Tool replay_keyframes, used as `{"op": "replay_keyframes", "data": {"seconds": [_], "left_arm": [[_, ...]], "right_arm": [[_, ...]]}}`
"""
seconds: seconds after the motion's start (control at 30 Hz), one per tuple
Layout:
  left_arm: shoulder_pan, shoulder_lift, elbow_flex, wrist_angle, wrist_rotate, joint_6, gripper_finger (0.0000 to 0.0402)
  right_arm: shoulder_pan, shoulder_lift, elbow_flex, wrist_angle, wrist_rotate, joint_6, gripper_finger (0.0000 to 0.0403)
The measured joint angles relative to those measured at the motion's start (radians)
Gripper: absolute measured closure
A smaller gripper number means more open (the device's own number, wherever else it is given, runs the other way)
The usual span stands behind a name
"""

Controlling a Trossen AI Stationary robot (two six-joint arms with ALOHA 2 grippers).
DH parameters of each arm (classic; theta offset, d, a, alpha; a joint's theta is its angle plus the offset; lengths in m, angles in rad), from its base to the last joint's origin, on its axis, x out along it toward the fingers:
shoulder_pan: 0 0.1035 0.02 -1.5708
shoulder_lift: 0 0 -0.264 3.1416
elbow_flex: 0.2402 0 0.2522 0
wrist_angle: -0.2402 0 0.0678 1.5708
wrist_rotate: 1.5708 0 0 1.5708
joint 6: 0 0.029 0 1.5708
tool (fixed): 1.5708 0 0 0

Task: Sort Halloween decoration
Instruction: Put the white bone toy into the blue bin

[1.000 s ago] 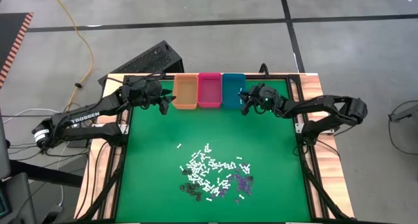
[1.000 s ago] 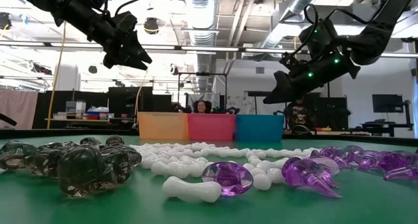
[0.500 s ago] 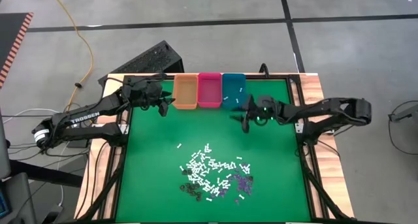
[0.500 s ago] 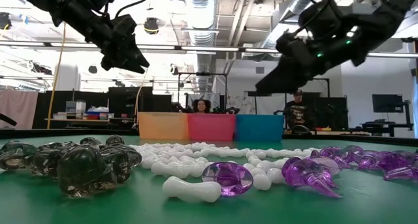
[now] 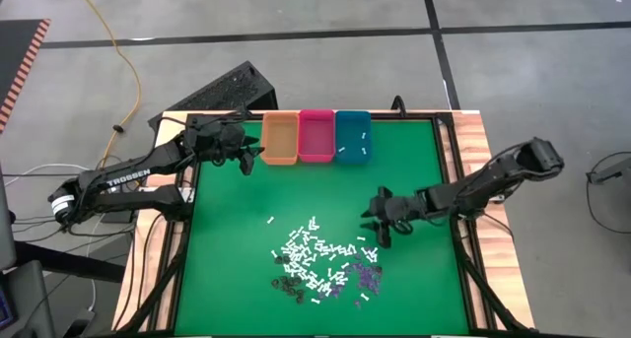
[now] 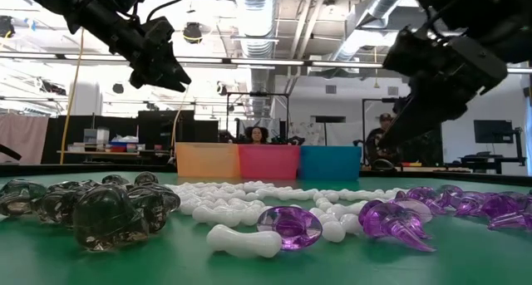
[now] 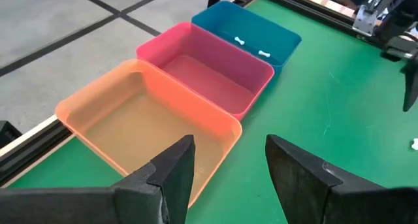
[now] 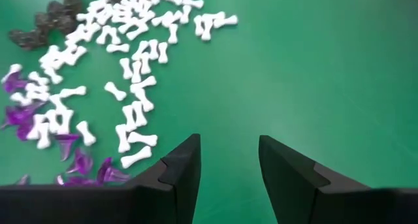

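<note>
The Halloween decoration lies in a loose pile (image 5: 320, 264) on the green mat toward the near edge. It is made up of white bone-shaped sticks (image 8: 134, 87), purple bits (image 6: 291, 227) and dark bits (image 6: 108, 210). My right gripper (image 5: 373, 225) hovers open just right of and beyond the pile. Nothing is between its fingers (image 8: 228, 159). My left gripper (image 5: 251, 159) waits open beside the orange bin (image 7: 150, 113), also with nothing between its fingers (image 7: 228, 165). Three white sticks (image 7: 251, 46) lie on the floor of the teal bin (image 5: 352, 136).
Orange (image 5: 280, 139), pink (image 5: 317, 136) and teal bins stand side by side along the mat's far edge. The mat is bare between the bins and the pile. A dark frame rail (image 5: 458, 230) borders the mat on the right. People show in the room beyond (image 6: 258, 136).
My right gripper has swung from above the teal bin toward the table's near edge, and now hangs low over the mat beside the pile. White sticks now show in the teal bin where it had been.
</note>
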Motion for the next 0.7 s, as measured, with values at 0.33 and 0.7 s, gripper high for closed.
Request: {"op": "replay_keyframes", "data": {"seconds": [0.33, 0.7], "left_arm": [[0.000, 0.000, 0.000, 0.000, -0.001, -0.004, 0.0223], [0.000, 0.000, 0.000, 0.001, -0.004, -0.019, 0.0223]], "right_arm": [[0.134, 0.000, 0.000, -0.059, 0.148, 0.045, 0.0220], [0.151, 0.116, 0.000, -0.022, 0.144, 0.041, 0.0220]]}}
